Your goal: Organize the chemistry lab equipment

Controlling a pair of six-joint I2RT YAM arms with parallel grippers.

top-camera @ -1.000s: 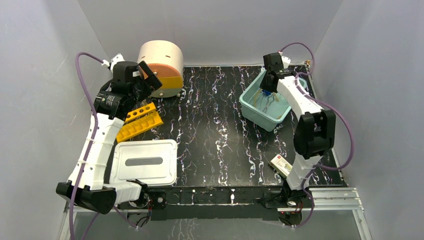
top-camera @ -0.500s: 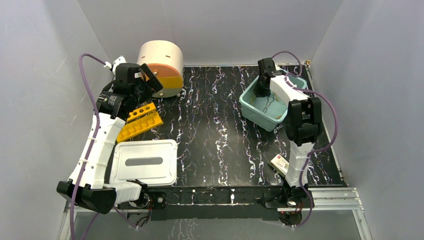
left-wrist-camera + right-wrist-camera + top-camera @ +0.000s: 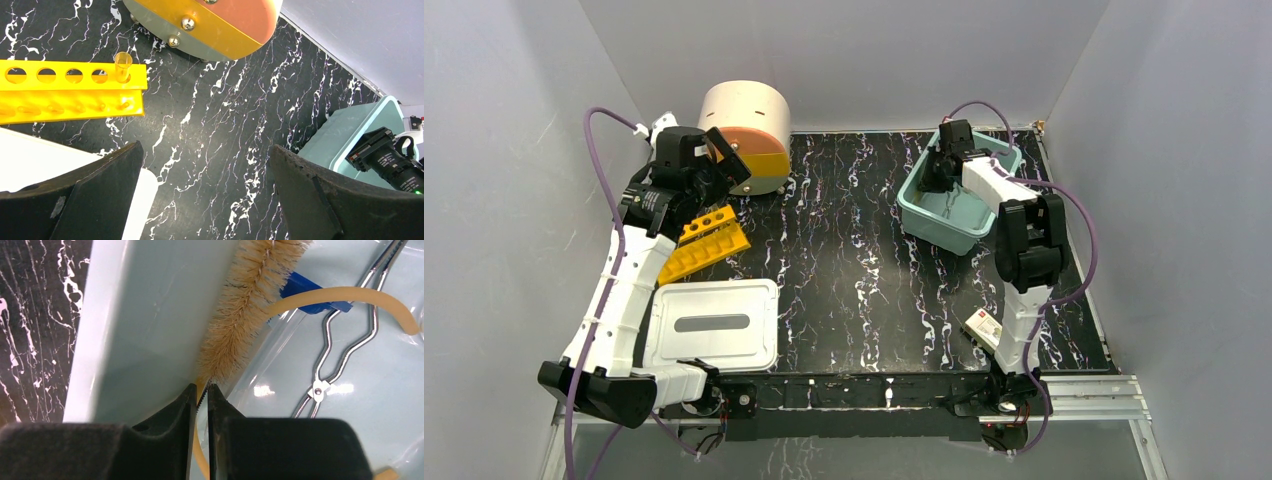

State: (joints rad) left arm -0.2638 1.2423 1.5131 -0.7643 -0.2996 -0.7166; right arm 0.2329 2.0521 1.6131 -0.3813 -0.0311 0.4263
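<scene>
**Station check: right tool in the bin, left tool over the rack corner**

My right gripper (image 3: 939, 172) is inside the teal bin (image 3: 919, 215), which sits at 2 o'clock on the table (image 3: 854, 260). Its jaws show only a narrow slit. The base of the bristle brush (image 3: 250, 305) meets that slit, and I cannot tell whether the stem is pinched or free.

In the bin, at 1 to 3 o'clock from my fingertips, lie:
- the amber rubber hose (image 3: 350, 292)
- the blue-tipped piece (image 3: 305, 290), under the hose
- the wire metal clamp (image 3: 350, 340)

My left gripper (image 3: 714, 160) hangs at 10 o'clock with its jaws spread wide and nothing between them. The orange-yellow holed rack (image 3: 704, 243) lies flat just beside it, with one small tube (image 3: 123, 65) standing in its end hole. The round drum (image 3: 746, 135) is at 11 o'clock and the white lid (image 3: 714, 325) at 8 o'clock.
</scene>
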